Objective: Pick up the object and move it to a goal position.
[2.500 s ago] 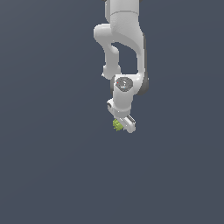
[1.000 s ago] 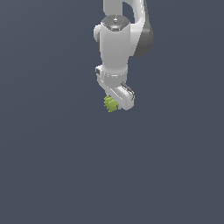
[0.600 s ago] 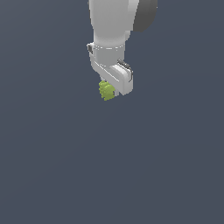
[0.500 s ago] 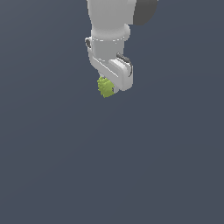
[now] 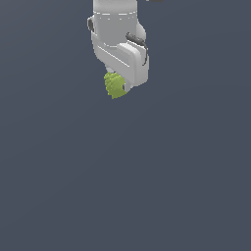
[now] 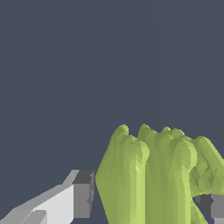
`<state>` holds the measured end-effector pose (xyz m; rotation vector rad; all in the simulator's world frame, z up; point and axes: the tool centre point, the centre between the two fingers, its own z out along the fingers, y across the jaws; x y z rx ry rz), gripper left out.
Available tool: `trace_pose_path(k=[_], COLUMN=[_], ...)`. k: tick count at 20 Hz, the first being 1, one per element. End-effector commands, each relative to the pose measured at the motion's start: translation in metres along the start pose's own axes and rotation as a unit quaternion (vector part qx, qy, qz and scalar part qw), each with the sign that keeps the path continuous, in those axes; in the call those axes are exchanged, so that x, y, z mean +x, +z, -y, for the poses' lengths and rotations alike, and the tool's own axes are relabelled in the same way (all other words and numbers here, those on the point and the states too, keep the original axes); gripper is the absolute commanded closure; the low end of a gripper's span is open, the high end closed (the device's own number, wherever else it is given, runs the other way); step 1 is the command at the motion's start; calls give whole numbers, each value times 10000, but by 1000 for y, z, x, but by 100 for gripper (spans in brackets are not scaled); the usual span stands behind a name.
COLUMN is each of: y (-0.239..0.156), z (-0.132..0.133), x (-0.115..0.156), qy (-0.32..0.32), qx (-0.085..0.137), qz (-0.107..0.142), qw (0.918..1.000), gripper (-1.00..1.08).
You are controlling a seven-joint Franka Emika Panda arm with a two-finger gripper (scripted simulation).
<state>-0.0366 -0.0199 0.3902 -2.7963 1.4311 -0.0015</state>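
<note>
White arm (image 5: 117, 29), seemingly dark-trimmed, with grey-tipped fingers (image 6: 83, 194).

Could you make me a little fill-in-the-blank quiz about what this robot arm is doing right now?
1. The bumpy lump held by the gripper is lime-____ in colour.
2. In the wrist view, the lump sits ____ the two fingers.
3. The arm's casing is ____ in colour.
4. The lump looks much ____ than the gripper.

Missing words: green; between; white; smaller
</note>
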Motion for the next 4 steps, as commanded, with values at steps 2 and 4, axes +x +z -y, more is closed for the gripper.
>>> trace_pose_path(k=[2,4], y=[-7,-8], z=[0,0], x=[2,2], qy=[-2,-2], qx=[-4,-4], qz=[3,3], qw=[10000,10000], gripper=[108,108])
